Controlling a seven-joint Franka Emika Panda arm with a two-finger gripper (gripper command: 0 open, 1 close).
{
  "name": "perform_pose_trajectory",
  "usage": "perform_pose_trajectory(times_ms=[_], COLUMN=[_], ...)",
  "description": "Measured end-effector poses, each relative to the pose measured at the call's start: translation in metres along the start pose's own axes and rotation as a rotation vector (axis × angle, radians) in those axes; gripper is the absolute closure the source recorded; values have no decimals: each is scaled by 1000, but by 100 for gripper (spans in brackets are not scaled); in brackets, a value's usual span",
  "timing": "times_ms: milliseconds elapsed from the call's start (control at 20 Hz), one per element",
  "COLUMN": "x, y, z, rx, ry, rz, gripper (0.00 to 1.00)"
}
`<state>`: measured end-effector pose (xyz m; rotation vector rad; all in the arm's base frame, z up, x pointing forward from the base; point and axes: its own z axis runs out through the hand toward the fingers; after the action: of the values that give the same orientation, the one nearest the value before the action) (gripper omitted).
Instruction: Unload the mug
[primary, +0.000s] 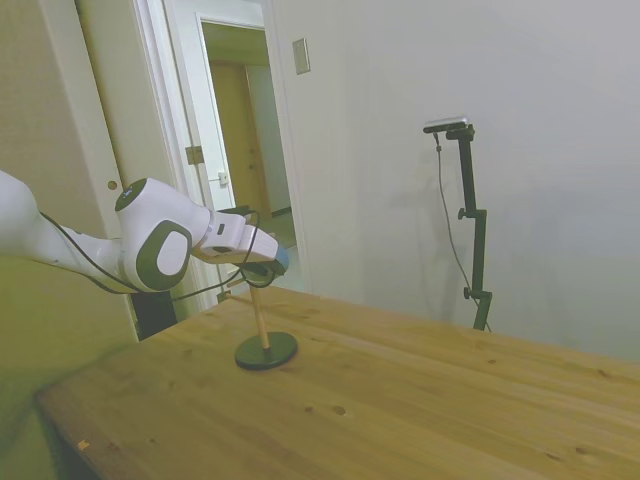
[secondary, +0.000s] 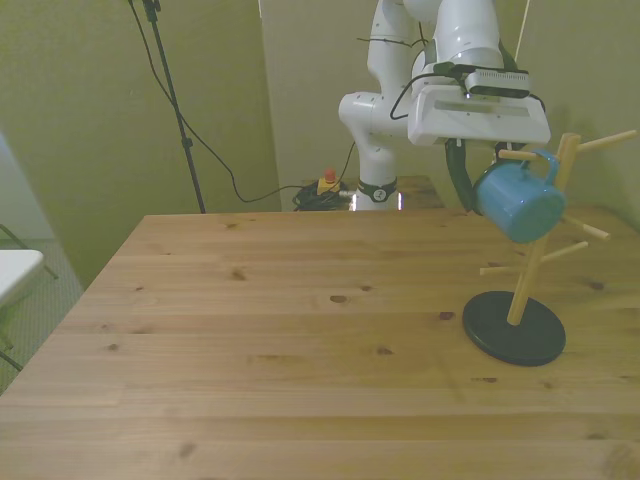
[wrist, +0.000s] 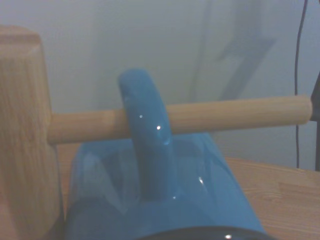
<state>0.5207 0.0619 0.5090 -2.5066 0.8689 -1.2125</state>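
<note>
Hanging by its handle on an upper peg of the wooden mug stand (secondary: 523, 268): blue mug (secondary: 518, 203), tilted, body slung below the peg, on the front view's right side of the counter (secondary: 270, 330). Handle loop threaded over the peg, seen close in the wrist view: mug (wrist: 165, 200) under the peg (wrist: 235, 114), handle arching over it, peg entering the stand's upright post (wrist: 22, 135). Round black base (secondary: 514, 327) flat on the counter, near its right edge in the front view; base (primary: 266, 351) likewise visible in the side view, thin post rising from it. Gripper (secondary: 466, 160) positioned right at the mug, white wrist housing directly above it. Gripper (primary: 268, 270) at the top of the stand in the side view, a sliver of blue just showing at its tip. Finger spacing not resolvable in either view; cannot tell whether closed on the mug or not.
</note>
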Motion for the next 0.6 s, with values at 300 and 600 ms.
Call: perform_pose_trajectory(times_ms=[300, 600], x=[-2, 10], y=[0, -2], z=[1, -3], rx=[-14, -8], ry=[-24, -34], rz=[-23, -30], gripper=[100, 100])
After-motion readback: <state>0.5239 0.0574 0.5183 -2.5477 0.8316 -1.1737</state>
